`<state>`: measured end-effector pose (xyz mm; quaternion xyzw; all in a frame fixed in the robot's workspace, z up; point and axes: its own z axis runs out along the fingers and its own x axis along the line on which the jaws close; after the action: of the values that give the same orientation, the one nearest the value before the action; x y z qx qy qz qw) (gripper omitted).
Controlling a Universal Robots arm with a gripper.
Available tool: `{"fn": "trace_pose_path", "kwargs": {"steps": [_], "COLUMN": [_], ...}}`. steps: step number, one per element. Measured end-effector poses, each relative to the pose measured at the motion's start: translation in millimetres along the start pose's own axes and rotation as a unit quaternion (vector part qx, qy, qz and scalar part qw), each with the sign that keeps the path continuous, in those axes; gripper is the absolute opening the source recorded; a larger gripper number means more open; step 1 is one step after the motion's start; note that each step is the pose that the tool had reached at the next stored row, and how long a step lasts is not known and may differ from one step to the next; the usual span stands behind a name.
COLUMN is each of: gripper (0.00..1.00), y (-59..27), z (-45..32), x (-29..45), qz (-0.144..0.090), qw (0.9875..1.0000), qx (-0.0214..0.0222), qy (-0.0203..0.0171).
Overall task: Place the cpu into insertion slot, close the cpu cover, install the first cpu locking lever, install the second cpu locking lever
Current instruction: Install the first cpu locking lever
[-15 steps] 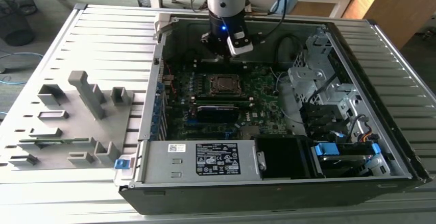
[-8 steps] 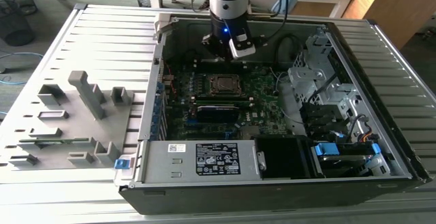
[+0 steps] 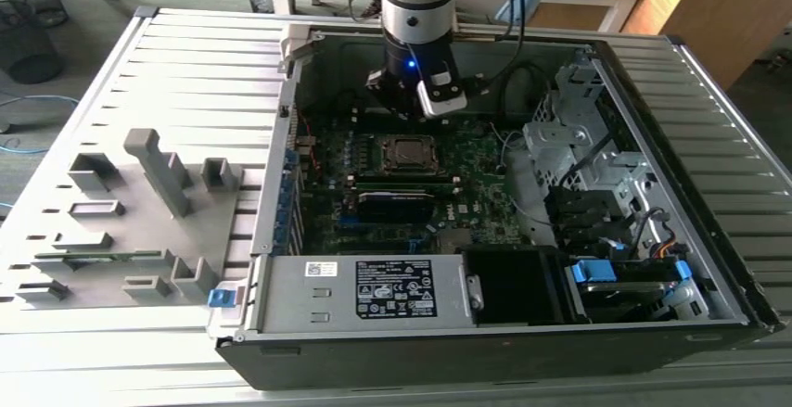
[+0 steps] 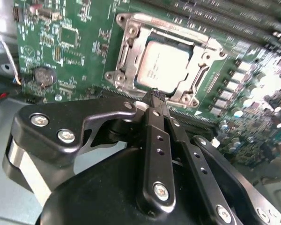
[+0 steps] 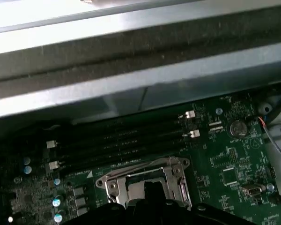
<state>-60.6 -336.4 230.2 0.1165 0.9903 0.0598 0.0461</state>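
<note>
Inside the computer case (image 3: 644, 268), the cpu (image 4: 166, 65) is sitting socketed under the cpu cover (image 4: 171, 33); gripper (image 4: 155, 96) fingers (image 4: 154, 140) are clenched, empty, above.

In the first wrist view the hand (image 5: 152, 199) hides the near part of the cpu cover (image 5: 145, 180).

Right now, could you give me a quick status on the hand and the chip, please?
Black hand shut, empty, tips at the socket edge. Square silver-grey cpu seated in the socket, silvery metal cpu cover down around it. Nothing in the way.
</note>
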Motion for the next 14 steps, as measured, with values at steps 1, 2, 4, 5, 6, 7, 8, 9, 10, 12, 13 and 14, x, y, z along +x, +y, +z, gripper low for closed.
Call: {"fn": "trace_pose_path", "kwargs": {"steps": [1,2,4,5,6,7,8,9,10,12,13,14], "gripper": [0.11,0.11,0.11,0.11,0.11,0.11,0.11,0.11,0.11,0.11,0.11,0.11], "y": [-0.6,-1.3,-1.9,-1.7,-1.4,-1.2,-0.9,-0.5,-0.1,0.9,1.2,1.3], "z": [-0.1,-0.3,-0.3,-0.1,0.1,0.3,0.6,0.9,1.2,2.6,3.5,4.1], "x": [-0.2,-0.4,-1.4,-2.8,-3.9,-4.8,-6.2,-8.0,-10.0,-14.6,-16.4,-17.4], "qz": [0.0,-0.001,-0.002,-0.002,-0.002,-0.002,-0.002,-0.001,-0.001,0.0,0.0,-0.001], "qw": [1.0,1.0,0.9998,0.9996,0.9995,0.9994,0.9993,0.9991,0.999,0.9986,0.9984,0.9983], "qx": [0.0041,0.0097,0.0212,0.0265,0.03,0.0334,0.0367,0.0392,0.0415,0.0444,0.0455,0.0464], "qy": [-0.0005,-0.0011,-0.0016,0.0001,0.0028,0.0055,0.0091,0.0132,0.0175,0.0277,0.0321,0.0351]}}
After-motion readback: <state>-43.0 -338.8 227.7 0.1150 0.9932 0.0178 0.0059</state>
